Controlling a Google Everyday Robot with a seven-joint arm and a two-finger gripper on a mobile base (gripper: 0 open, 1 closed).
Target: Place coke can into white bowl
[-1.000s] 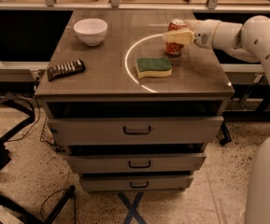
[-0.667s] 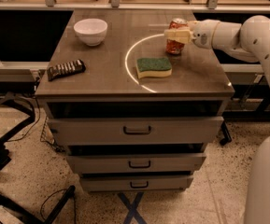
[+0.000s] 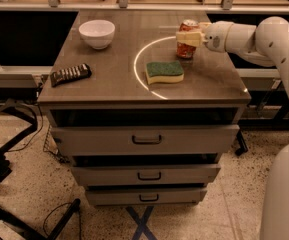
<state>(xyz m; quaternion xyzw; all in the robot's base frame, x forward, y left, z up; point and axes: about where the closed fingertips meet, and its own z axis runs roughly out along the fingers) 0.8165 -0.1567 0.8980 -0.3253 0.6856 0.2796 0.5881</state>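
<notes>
The coke can [image 3: 185,50] is red-orange with a silver top and stands upright at the back right of the cabinet top. My gripper [image 3: 187,36] reaches in from the right at the can's upper half. Its pale fingers [image 3: 190,37] are closed around the can, one crossing the can's front. The white bowl [image 3: 97,33] sits empty at the back left of the top, well apart from the can and to its left.
A green and yellow sponge [image 3: 164,71] lies just in front of the can. A dark remote [image 3: 70,74] lies near the left front edge. The cabinet top [image 3: 114,79] carries a bright ring of light. Drawers [image 3: 146,140] sit below.
The gripper has shifted very slightly; the can has not moved. The bowl, sponge and remote have not moved.
</notes>
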